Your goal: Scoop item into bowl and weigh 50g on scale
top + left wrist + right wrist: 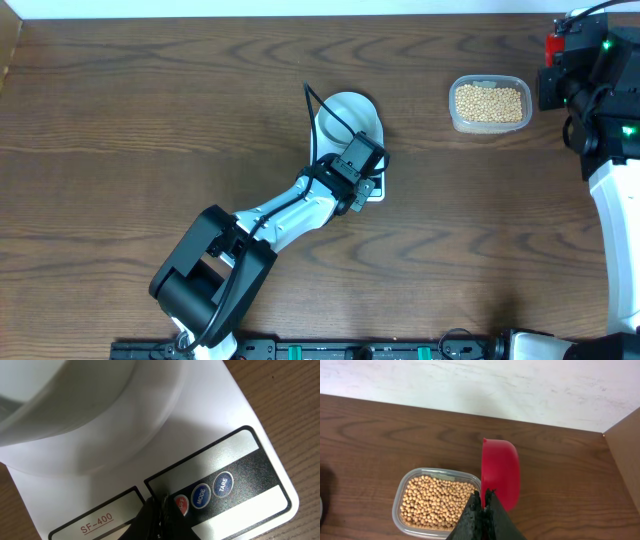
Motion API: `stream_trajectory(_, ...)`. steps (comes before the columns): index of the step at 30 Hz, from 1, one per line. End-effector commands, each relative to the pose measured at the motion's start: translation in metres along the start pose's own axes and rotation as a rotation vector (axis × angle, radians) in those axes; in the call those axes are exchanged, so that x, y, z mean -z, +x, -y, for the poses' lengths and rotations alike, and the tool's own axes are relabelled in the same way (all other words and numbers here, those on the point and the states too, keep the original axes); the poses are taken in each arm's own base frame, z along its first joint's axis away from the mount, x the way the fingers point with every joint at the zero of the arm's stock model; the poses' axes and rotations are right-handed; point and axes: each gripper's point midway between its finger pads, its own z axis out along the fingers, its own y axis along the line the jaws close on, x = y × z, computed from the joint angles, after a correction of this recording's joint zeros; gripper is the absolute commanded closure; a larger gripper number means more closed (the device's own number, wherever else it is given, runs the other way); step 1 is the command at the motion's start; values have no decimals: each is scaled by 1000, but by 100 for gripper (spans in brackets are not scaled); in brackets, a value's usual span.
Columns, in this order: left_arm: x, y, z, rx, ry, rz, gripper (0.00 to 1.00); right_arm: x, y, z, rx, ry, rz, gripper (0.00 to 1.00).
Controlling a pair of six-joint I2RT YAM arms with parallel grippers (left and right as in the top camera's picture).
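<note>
The left gripper [161, 510] has its fingers pressed together, tips at the red button [182, 505] near the front edge of the scale [240, 425]; the bowl [75, 405] sits on the scale's far end, its rim overhanging the platform; the right gripper [483, 505] is clamped on a red scoop [501, 472] standing on edge, high above the table; the beans [432, 502] fill a tub, close to the table's [150, 120] far edge; bare wood lies between tub and scale.

bowl [75, 405] partly beyond frame edge
</note>
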Motion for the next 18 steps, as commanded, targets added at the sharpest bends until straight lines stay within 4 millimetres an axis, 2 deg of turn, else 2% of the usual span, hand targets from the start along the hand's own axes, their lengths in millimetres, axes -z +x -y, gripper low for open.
stream_trajectory(1,-6,11,-1,-10,-5,-29,93,3,-9,4,10,4,23,99)
stream_trajectory(18,-6,10,2,-16,-1,-25,93,3,-9,4,10,5,23,99)
